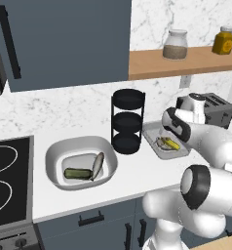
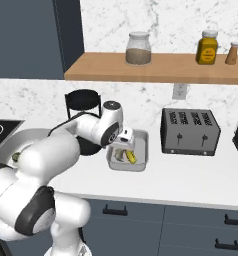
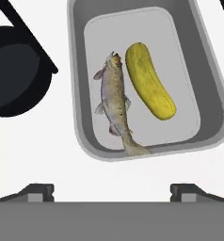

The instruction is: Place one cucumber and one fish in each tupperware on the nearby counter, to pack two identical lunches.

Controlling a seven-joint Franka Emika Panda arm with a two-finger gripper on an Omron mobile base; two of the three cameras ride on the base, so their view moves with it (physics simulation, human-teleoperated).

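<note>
My gripper (image 3: 111, 190) hangs open above the light-grey tray tupperware (image 3: 76, 70), with nothing between its fingertips (image 3: 38, 190). In that tray a speckled silver-grey fish (image 3: 115, 101) lies beside a yellow-green cucumber (image 3: 149, 80). From the right base view the hand (image 2: 123, 142) hovers just over the tray (image 2: 141, 137). The wide white tub tupperware (image 1: 54, 156) sits left of it on the white counter (image 1: 88, 195) and holds a dark green cucumber (image 1: 78, 173) and a second fish (image 1: 97, 165).
A black three-tier round rack (image 1: 127, 122) stands between the two containers, close to the tray's left side. A grey toaster (image 2: 190, 131) sits to the right of the tray. The black stovetop (image 1: 8, 180) lies at far left. A wooden shelf with jars (image 2: 138, 48) runs overhead.
</note>
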